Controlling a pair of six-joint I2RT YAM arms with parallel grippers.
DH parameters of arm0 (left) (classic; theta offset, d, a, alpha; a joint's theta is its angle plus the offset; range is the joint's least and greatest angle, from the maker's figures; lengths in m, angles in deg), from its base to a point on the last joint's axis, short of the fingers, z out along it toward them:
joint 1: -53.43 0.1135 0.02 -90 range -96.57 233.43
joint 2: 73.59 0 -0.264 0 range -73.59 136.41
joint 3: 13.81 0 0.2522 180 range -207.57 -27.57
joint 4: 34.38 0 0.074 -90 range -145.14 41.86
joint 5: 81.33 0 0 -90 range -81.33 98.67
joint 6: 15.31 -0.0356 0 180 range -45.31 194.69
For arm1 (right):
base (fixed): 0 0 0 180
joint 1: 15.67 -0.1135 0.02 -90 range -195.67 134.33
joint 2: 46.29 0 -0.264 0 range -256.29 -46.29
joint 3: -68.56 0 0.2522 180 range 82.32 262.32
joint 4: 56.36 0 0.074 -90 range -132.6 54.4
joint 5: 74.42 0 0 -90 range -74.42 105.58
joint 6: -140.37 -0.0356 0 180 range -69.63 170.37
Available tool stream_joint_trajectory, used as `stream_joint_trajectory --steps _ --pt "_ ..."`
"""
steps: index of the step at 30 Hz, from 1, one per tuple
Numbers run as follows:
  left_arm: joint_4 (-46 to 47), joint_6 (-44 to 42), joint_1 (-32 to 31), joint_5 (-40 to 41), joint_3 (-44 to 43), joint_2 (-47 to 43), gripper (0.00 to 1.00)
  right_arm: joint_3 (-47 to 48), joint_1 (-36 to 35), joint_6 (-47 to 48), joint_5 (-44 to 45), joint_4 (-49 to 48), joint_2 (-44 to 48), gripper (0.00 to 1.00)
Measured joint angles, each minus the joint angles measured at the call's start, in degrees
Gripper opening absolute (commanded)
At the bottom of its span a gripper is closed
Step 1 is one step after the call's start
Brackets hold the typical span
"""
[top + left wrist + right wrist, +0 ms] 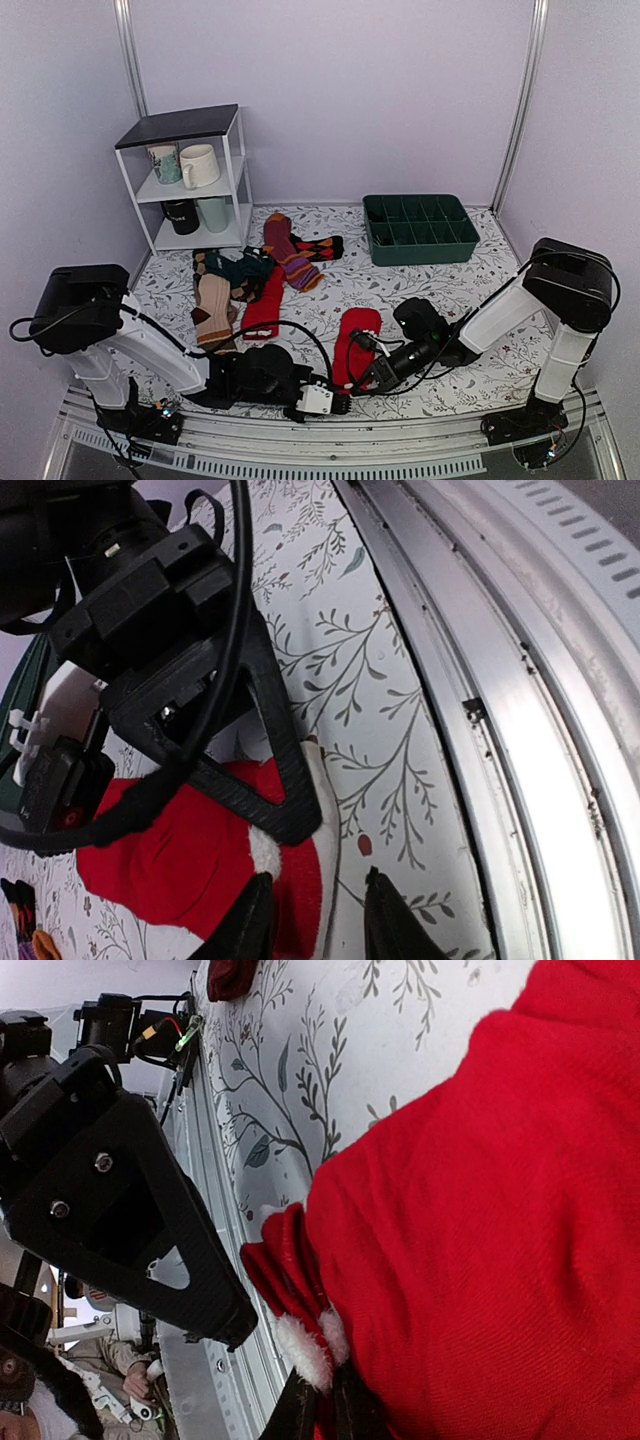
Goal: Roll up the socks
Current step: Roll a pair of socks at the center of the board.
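Covering the whole surface (440,290) is a pale cloth printed with grey leafy sprigs, bordered on the near side by a ribbed metal rail (520,730). At the back left stands a white wire-frame shelf (180,126) with a flat dark top, holding smooth glazed mugs (198,165). At the back right sits a dark green plastic tray (420,256) divided into square cells. A loose heap of patterned knitwear (240,275) lies in front of the shelf.

The red socks (358,340) lie flat at front centre between the arms. Their knit is fine, and the fuzzy cream cuff (305,1345) is bunched at the near end. The right tool (322,1410) is pinched tight on that cuff. Just beside it, the left tool (315,920) has its black tapered fingers narrowly parted, straddling the cuff's cream rim.
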State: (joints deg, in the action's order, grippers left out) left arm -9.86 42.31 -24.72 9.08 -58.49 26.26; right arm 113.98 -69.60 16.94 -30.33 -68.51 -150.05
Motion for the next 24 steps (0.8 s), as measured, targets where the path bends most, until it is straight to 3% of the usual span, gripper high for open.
stream_joint_trajectory --steps 10,17,24 --pt "-0.9 -0.3 -0.1 2.5 -3.5 5.4 0.33 0.0 0.1 -0.2 -1.2 0.2 -0.2 0.07" --pt "-2.4 0.4 -0.2 3.5 -6.6 7.5 0.22 -0.3 0.2 -0.3 -1.4 0.1 -0.2 0.07" --pt "-2.8 2.1 -0.2 3.8 -5.4 6.4 0.29 -0.7 0.3 -0.5 -1.7 -0.5 -0.2 0.07"
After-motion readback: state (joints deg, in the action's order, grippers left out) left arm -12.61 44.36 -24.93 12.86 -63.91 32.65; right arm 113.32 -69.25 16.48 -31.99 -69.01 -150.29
